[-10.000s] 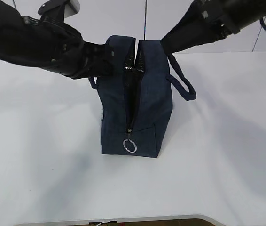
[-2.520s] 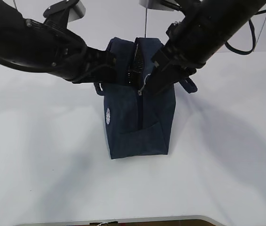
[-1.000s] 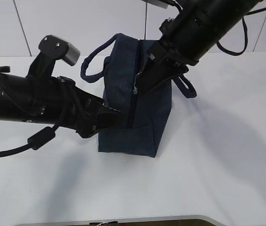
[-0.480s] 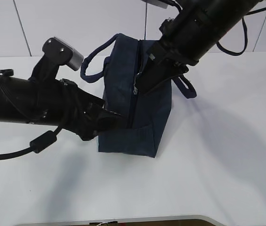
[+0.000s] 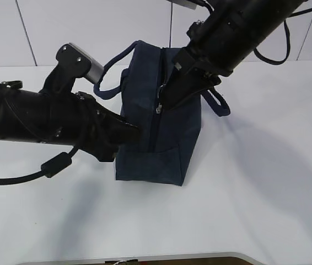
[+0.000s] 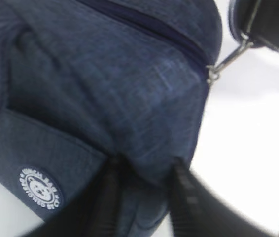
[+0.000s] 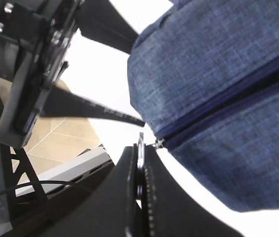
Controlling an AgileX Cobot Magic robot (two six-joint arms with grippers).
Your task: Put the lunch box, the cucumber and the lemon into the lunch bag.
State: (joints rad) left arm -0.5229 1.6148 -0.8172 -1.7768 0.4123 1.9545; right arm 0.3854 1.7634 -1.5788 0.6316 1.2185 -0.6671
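**Lunch bag gripped by its ring pull on the table**

The lunch bag [image 5: 159, 127] is seen standing on the white table [image 5: 255, 199], near the middle of the exterior view, with its zipper line [image 5: 157, 99] facing the camera and drawn shut only part of the way up. One loop handle [image 5: 109, 72] is raised on the left of the bag and the other handle [image 5: 218, 102] hangs on the right.

The left gripper [image 6: 142, 180] is brought in low from the left, and its two fingers [image 6: 107, 197] are pressed into the navy fabric at the bag's lower end, still closing on the cloth between them. A round white logo patch [image 6: 40, 186] is visible on the bag just beside those fingers in the left wrist view.

The right gripper [image 7: 140, 163] is held above the bag's upper front, its jaws closed together on the silver ring pull [image 7: 140, 148], which is seen edge-on between them. The pull is linked to the zipper slider [image 7: 158, 143] at the corner of the bag.

The lunch box, cucumber and lemon cannot be seen in any view
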